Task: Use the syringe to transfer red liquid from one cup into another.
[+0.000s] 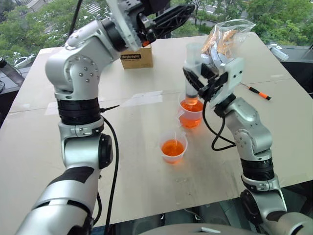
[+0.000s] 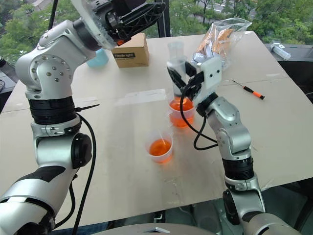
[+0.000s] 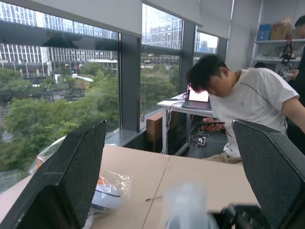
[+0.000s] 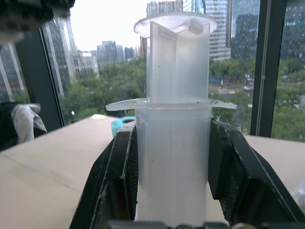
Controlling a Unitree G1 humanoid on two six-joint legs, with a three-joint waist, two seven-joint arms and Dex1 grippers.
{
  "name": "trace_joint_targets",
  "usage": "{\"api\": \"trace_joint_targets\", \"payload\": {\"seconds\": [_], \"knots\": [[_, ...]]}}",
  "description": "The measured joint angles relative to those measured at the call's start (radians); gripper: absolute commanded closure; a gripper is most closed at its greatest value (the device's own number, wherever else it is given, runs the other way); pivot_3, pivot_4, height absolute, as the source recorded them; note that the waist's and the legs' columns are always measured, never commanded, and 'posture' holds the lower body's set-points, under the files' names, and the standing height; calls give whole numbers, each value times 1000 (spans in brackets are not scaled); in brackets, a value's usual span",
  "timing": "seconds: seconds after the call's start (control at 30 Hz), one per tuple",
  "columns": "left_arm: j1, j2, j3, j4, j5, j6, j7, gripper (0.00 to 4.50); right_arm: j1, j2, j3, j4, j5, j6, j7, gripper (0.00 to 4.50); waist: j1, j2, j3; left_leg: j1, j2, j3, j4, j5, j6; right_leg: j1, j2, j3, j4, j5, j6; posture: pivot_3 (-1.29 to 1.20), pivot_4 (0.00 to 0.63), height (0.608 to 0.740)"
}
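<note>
My right gripper (image 1: 195, 81) is shut on the barrel of the syringe (image 4: 174, 157), which stands upright with its white plunger (image 4: 176, 57) on top. The syringe's tip dips into the larger cup (image 1: 190, 111), which holds red liquid (image 1: 190, 105). The smaller cup (image 1: 173, 149) sits nearer to me on the table and also holds red liquid (image 1: 172, 147). My left gripper (image 1: 188, 14) hangs open above and to the left of the plunger, holding nothing. In the left wrist view its two fingers (image 3: 71, 181) stand wide apart, with the blurred plunger top (image 3: 188, 205) below them.
A cardboard box (image 1: 137, 56) stands at the back of the table, with a teal object (image 2: 99, 58) beside it. A clear bag of snacks (image 1: 227, 36) lies at the back right, and a screwdriver (image 1: 259, 93) to the right. A person (image 3: 238, 100) sits beyond the table.
</note>
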Motion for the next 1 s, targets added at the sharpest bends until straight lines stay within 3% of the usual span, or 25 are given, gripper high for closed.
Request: {"api": "trace_joint_targets", "payload": {"seconds": [0.4, 1.0], "knots": [[55, 69, 3, -5, 11, 0, -17, 232, -32, 3, -63, 1, 150, -2, 45, 3012, 0, 0, 0, 0, 0, 0, 0, 0, 0, 0, 0, 0, 0, 0, 0, 0, 150, 740], [88, 95, 14, -44, -7, 10, -19, 232, -34, -76, -54, 51, 157, -39, 152, 3012, 2, 0, 0, 0, 0, 0, 0, 0, 0, 0, 0, 0, 0, 0, 0, 0, 150, 740]]}}
